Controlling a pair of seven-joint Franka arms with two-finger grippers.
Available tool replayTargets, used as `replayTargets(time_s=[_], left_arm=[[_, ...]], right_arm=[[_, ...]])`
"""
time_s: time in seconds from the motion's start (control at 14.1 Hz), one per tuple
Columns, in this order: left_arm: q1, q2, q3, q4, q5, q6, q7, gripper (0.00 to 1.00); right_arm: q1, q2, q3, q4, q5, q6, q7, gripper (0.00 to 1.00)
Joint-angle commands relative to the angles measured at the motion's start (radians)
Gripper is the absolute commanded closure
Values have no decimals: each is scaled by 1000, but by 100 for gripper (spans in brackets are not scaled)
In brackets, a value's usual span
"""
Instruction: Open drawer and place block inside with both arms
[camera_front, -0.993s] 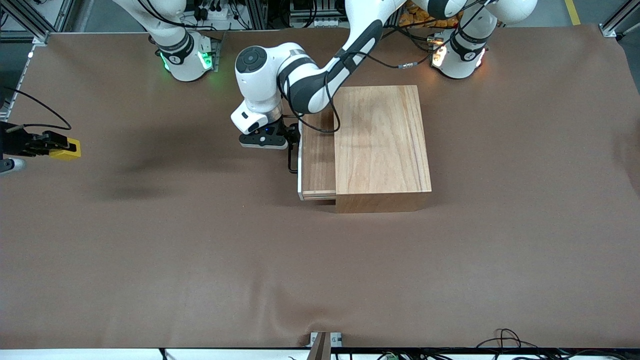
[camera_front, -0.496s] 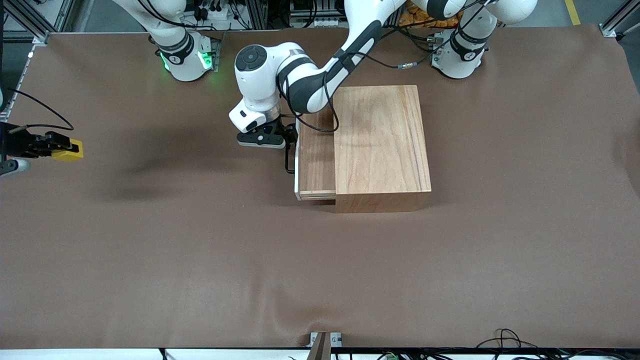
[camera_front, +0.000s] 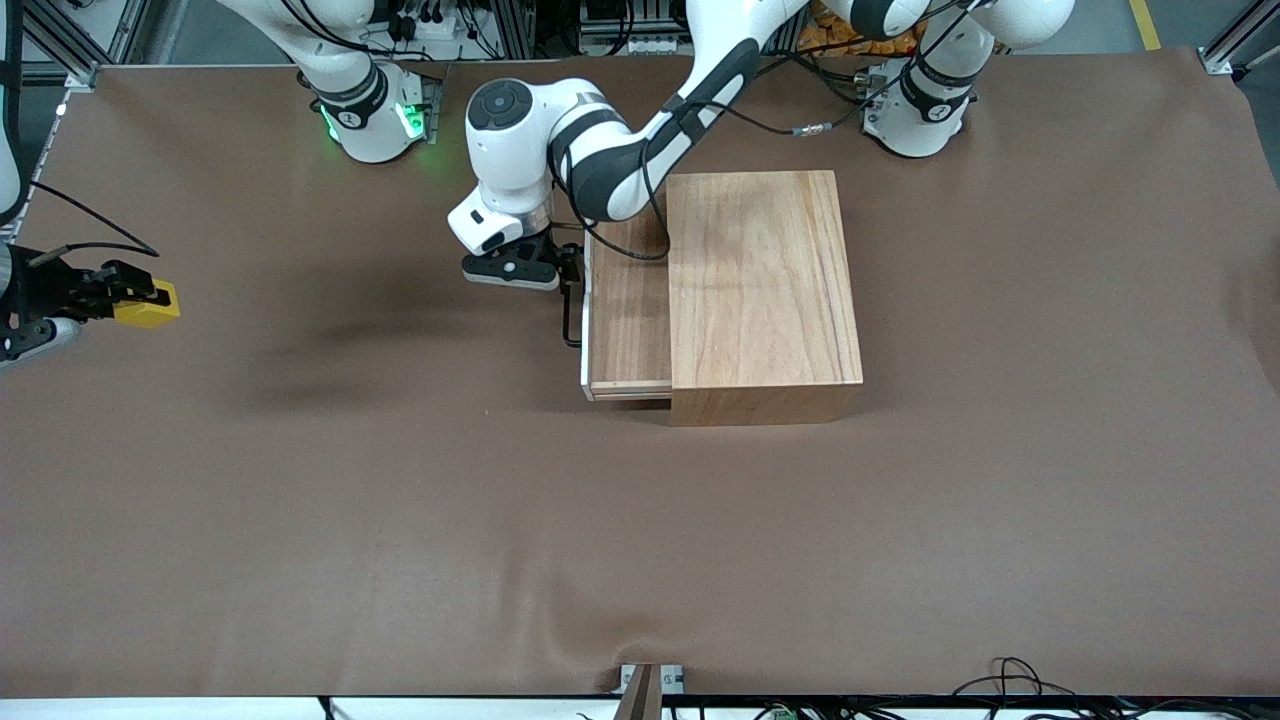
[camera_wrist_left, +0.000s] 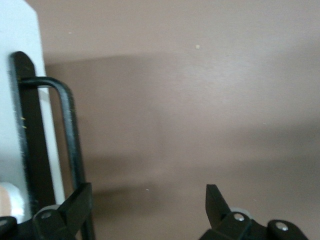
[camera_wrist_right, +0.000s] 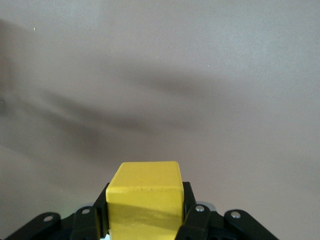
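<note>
The left gripper (camera_front: 572, 272), fingers spread, hooks one finger (camera_wrist_left: 75, 207) against the handle (camera_front: 569, 310) of the partly open drawer (camera_front: 628, 300) at twelve o'clock – apparently to pull. The right gripper (camera_front: 112, 297) pinches the block (camera_front: 148, 305) at nine o'clock, raised over the table (camera_front: 400, 520) – seemingly for delivery

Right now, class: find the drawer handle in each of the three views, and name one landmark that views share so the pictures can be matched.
Front view: the handle is on the drawer's front, by the left gripper.
Left wrist view: the handle runs along the white panel, one finger touching it.
Right wrist view: not in it; only the block shows.
Shared landmark: the brown table.
</note>
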Motion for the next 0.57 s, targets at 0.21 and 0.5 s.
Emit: replayTargets(time_s=[0.21, 0.5], left_arm=[[44, -111, 14, 11, -24, -57, 3, 0], [150, -269, 19, -15, -15, -163, 11, 0]], right_arm=[[-2, -24, -1, -16, -2, -22, 24, 100], [22, -53, 2, -42, 9, -28, 130, 100]])
